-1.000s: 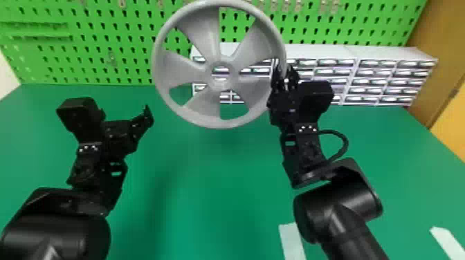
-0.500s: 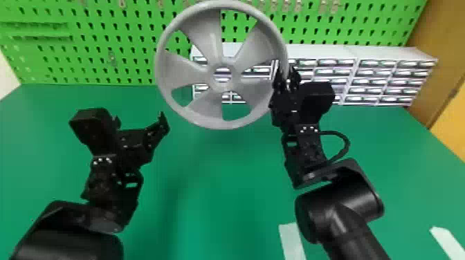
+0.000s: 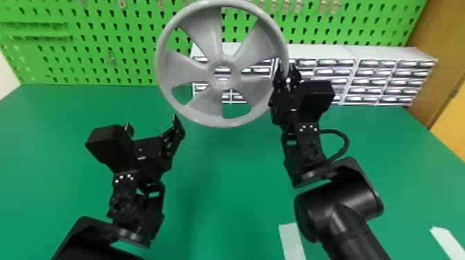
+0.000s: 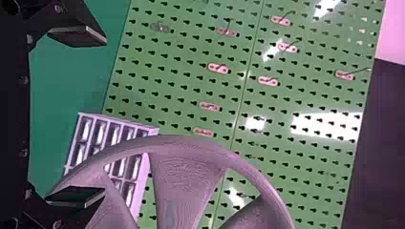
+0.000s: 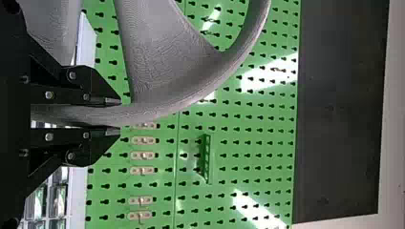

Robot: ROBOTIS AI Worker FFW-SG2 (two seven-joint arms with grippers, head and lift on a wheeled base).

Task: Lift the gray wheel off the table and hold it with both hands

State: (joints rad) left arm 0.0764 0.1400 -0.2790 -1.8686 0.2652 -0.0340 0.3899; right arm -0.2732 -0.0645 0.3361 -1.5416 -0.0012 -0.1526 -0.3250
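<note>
The left hand [image 3: 153, 123] had moved inward, fingers wide, while the right hand [image 3: 287, 69] gripped the wheel [image 3: 224, 84] upright above the surface [image 3: 225, 190]; a sound second grasp called for straddling the free rim squarely before closing gently.

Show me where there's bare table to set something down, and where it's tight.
Bare green tabletop lies between the left arm and right arm, and left of the left arm. Crowded: back right, by the white drawer units, and where the right gripper clamps the wheel.
</note>
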